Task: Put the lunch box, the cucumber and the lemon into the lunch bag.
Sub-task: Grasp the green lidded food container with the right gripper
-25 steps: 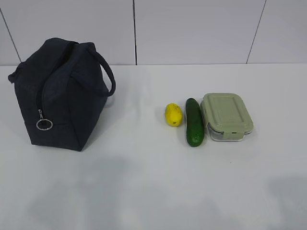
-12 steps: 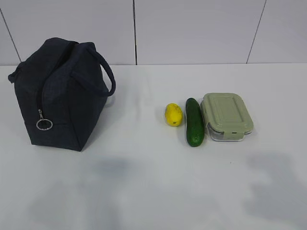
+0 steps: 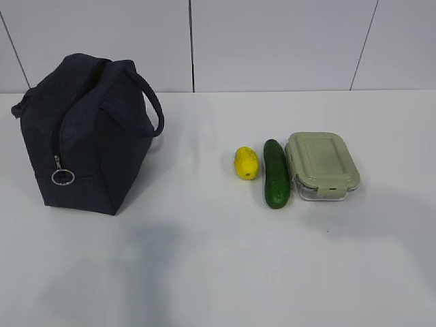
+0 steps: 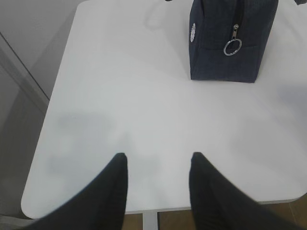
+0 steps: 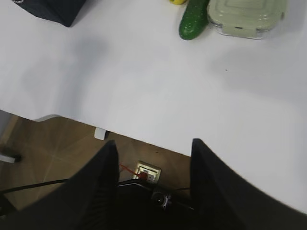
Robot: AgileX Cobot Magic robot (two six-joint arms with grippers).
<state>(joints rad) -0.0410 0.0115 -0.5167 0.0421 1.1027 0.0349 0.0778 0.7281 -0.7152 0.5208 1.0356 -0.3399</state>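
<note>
Fingers of the left end effector [image 4: 156, 165] stand apart over the white worktop [image 4: 134, 110], holding nothing; the lunch bag [image 4: 230, 40] stands ahead of it and to its right, ring pull [image 4: 232, 47] hanging on the near face. The right end effector [image 5: 153, 153] is likewise spread and empty at the worktop's near edge. Well ahead of it lie the lemon [image 3: 246, 163], cucumber [image 5: 194, 20] and lunch box [image 5: 247, 17], side by side.

Black, tapered end effector fingers [image 4: 115, 191]
</note>
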